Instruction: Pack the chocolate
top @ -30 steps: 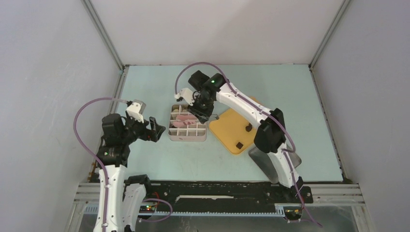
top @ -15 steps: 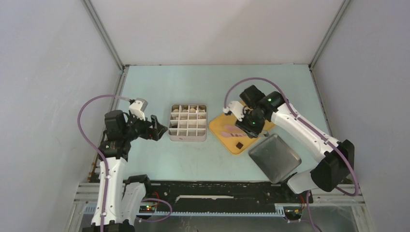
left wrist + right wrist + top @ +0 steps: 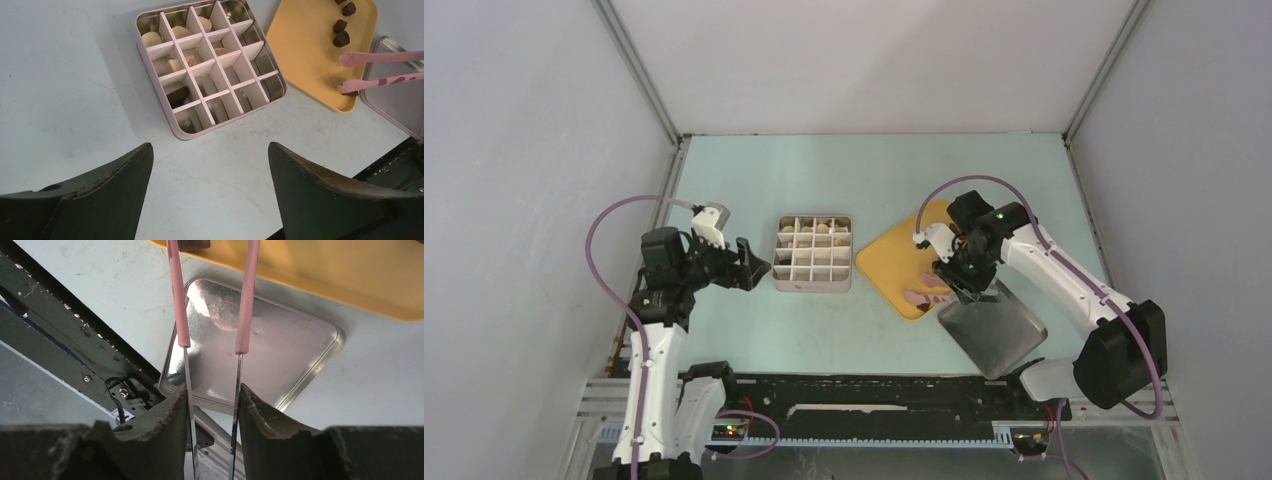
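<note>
- The pink tongs (image 3: 385, 67) carry darker pink blotches on one arm; I can read no letters on them.
- The tabletop (image 3: 754, 180) is pale blue-green and matt, with faint scuffs.
- Plain grey-white walls (image 3: 534, 150) stand along the left, far and right edges, joined by metal struts.
- A black rail (image 3: 874, 395) runs along the near edge.
- The chocolate lies in two places.
- Cream pieces (image 3: 150, 39) sit in the cells of the gridded box (image 3: 813, 253) nearest the far edge, with one dark piece (image 3: 176, 95) in a cell closer to the near edge. The box stands left of the tabletop's middle.
- More dark pieces (image 3: 342, 38) lie on the yellow tray (image 3: 894, 262), just right of the box.
- A metal lid (image 3: 992, 325) lies toward the near right corner, close to the tray.
- The left pincer (image 3: 210, 147) is spread wide and holds nothing, hovering just left of the box.
- The right pincer (image 3: 212, 395) clamps the tongs by their metal handle, over the lid.
- The tong tips reach a dark piece at the tray's near edge; whether they grip it I cannot tell.
</note>
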{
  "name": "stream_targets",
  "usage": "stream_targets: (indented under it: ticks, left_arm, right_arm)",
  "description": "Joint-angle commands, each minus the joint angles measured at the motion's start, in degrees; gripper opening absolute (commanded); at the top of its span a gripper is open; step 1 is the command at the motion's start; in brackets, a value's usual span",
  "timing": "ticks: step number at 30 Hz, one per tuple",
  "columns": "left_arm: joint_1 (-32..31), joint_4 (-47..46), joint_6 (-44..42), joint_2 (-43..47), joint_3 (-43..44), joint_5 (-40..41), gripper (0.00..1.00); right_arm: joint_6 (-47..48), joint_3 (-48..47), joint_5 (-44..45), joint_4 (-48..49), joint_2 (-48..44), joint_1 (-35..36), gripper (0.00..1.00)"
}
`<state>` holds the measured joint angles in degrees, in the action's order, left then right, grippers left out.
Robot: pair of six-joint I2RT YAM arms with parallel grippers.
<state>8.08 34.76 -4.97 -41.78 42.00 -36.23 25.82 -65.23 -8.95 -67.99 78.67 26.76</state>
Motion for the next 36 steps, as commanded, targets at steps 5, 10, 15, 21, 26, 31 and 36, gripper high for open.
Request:
stream_targets:
  ticks: [5, 10, 15, 21, 26, 31, 36]
  left_arm:
    - [0.3, -1.7, 0.3, 0.4, -0.6, -0.9, 0.88]
    - [0.4, -2.0, 0.2, 0.4, -1.0, -1.0, 0.88]
    - [0.4, -2.0, 0.2, 0.5, -1.0, -1.2, 0.88]
    - [0.4, -2.0, 0.2, 0.9, -1.0, -1.2, 0.88]
    - [0.4, -2.0, 0.2, 1.2, -1.0, -1.1, 0.88]
    - [0.4, -1.9, 0.2, 1.8, -1.0, -0.8, 0.88]
    - [0.4, -1.8, 0.2, 2.9, -1.0, -0.5, 0.89]
  right_arm:
    - [-0.8, 0.2, -1.7, -1.7, 0.2, 0.0, 0.42]
    - [-0.8, 0.1, -1.7, -3.6, 0.3, 0.0, 0.42]
    - [-0.8, 0.1, -2.0, -5.0, 1.1, 0.0, 0.4]
    - [-0.5, -0.3, -1.3, -4.0, 1.0, 0.5, 0.26]
    - [0.2, -5.6, -1.2, -3.0, 1.0, 2.2, 0.19]
    - [0.5, -17.6, -2.9, -1.7, 4.7, 5.5, 0.17]
    - [0.3, -29.2, -7.2, 0.5, 12.5, 9.4, 0.18]
